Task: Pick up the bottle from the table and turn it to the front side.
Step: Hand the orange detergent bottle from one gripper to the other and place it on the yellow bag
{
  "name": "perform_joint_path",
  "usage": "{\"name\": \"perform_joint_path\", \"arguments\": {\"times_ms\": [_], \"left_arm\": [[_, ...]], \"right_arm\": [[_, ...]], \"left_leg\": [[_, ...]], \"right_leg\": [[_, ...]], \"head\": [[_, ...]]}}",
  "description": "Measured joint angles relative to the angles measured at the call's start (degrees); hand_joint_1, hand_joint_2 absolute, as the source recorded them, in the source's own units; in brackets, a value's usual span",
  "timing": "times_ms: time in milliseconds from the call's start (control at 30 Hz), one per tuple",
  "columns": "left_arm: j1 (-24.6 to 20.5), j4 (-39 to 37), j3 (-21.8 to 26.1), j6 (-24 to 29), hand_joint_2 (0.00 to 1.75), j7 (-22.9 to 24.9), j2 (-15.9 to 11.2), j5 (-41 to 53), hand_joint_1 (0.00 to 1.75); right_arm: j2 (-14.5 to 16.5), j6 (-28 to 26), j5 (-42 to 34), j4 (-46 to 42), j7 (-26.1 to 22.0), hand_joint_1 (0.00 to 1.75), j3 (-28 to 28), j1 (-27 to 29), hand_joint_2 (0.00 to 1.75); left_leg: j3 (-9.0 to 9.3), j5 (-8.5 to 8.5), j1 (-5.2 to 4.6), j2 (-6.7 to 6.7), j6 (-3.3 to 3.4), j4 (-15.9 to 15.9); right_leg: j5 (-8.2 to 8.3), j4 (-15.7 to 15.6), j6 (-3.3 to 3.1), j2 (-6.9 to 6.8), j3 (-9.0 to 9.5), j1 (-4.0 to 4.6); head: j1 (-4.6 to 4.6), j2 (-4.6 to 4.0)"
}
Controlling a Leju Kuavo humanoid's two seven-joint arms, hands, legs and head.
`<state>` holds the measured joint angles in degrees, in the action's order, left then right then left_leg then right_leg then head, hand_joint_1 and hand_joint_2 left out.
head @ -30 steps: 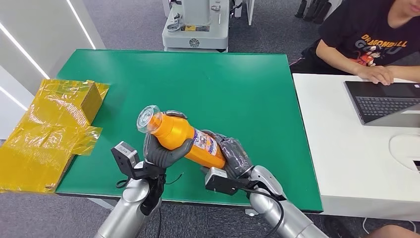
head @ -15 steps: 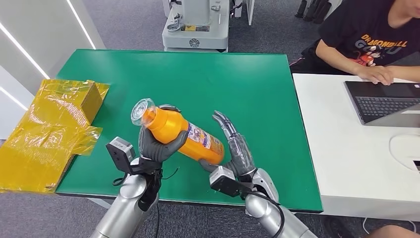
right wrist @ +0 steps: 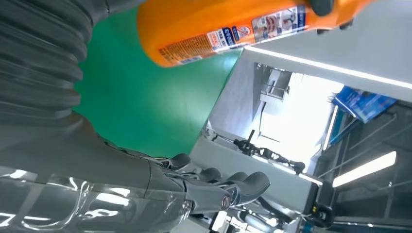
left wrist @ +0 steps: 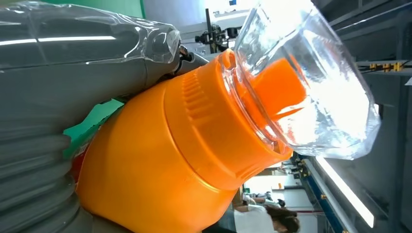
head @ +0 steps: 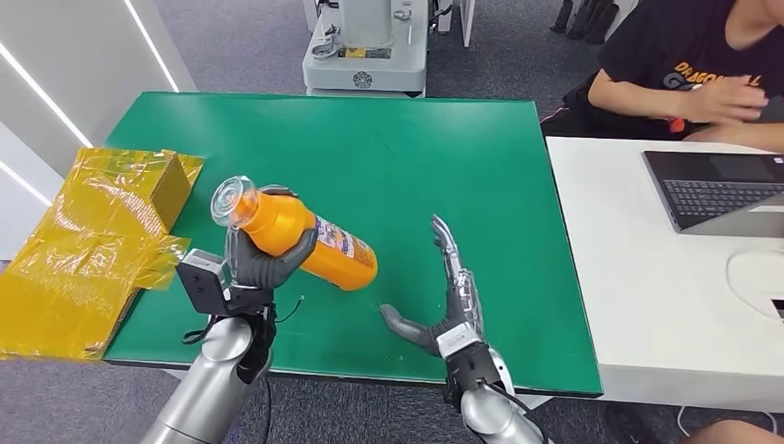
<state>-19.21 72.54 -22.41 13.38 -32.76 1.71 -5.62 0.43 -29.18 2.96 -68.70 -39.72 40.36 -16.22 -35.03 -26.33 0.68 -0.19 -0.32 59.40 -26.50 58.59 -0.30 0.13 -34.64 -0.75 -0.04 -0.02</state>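
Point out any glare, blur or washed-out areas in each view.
Head view: even light, sharp; the person's raised hand is motion-blurred. Left wrist view: the orange bottle is sharp, its clear cap glares white. Right wrist view: a blown-out bright background, reflections on the right hand.

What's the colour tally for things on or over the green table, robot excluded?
Orange: 1, the bottle, held by the left hand
Yellow: 1, the film-wrapped box at the table's edge
Total: 2
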Motion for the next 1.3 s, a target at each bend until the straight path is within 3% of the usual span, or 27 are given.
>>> {"name": "perform_joint_path", "arguments": {"times_ms": [233, 433, 733, 867, 967, 1133, 1300], "left_arm": [[2.4, 0.0, 2.2, 9.3, 1.75, 1.0, -5.6, 10.8, 1.75], [5.9, 4.4, 7.9, 10.0, 1.75, 6.2, -12.0, 21.8, 1.75], [6.6, 7.9, 10.9, 9.4, 1.75, 11.0, -16.4, 30.4, 1.75], [0.0, 9.3, 12.7, 1.6, 1.75, 16.4, -27.2, 44.9, 1.75], [-4.1, 8.3, 12.2, -3.5, 1.75, 17.4, -31.2, 50.9, 1.75], [-9.6, 3.4, 8.6, -9.7, 1.75, 17.2, -35.0, 57.6, 1.75], [-16.1, -6.4, 0.9, -15.7, 1.75, 14.1, -36.4, 62.1, 1.75]], "right_arm": [[1.2, -2.5, -0.7, -3.4, 0.7, 0.00, 0.0, 4.8, 1.75], [2.2, -1.5, 2.4, -7.3, 2.0, 0.00, -1.1, 7.5, 1.75], [2.9, -1.2, 2.9, -10.0, 1.8, 0.00, -2.4, 8.6, 1.75], [3.2, -1.8, 3.7, -15.2, 1.9, 0.00, -4.5, 10.2, 1.75], [3.3, -1.7, 4.1, -17.0, 1.9, 0.00, -5.3, 11.1, 1.75], [3.3, -0.8, 3.7, -19.8, 1.6, 0.00, -6.3, 12.4, 1.75], [3.4, 0.4, 1.8, -23.5, 0.8, 0.00, -7.2, 13.7, 1.75]], "left_leg": [[0.01, -0.02, 0.02, 0.07, -0.04, 0.0], [0.01, -0.06, 0.07, 0.11, -0.11, 0.0], [0.02, -0.06, 0.07, 0.11, -0.12, 0.0], [0.03, -0.03, 0.13, 0.12, -0.18, 0.0], [0.06, -0.03, 0.14, 0.19, -0.19, 0.0], [0.05, -0.03, 0.13, 0.19, -0.19, 0.0], [0.05, -0.03, 0.12, 0.22, -0.19, 0.0]], "right_leg": [[-0.04, 0.0, -0.05, 0.06, -0.02, 0.01], [-0.11, 0.0, -0.16, 0.07, -0.06, 0.05], [-0.10, 0.1, -0.17, 0.07, -0.03, 0.05], [-0.10, 0.1, -0.20, 0.09, -0.08, 0.09], [-0.08, 0.1, -0.23, 0.15, -0.09, 0.13], [-0.08, 0.1, -0.23, 0.14, -0.11, 0.13], [-0.07, 0.1, -0.25, 0.18, -0.11, 0.12]], "head": [[0.00, 0.00], [-0.01, 0.00], [0.03, 0.00], [0.01, 0.00], [0.01, 0.00], [0.02, 0.00], [0.03, 0.00]]}}
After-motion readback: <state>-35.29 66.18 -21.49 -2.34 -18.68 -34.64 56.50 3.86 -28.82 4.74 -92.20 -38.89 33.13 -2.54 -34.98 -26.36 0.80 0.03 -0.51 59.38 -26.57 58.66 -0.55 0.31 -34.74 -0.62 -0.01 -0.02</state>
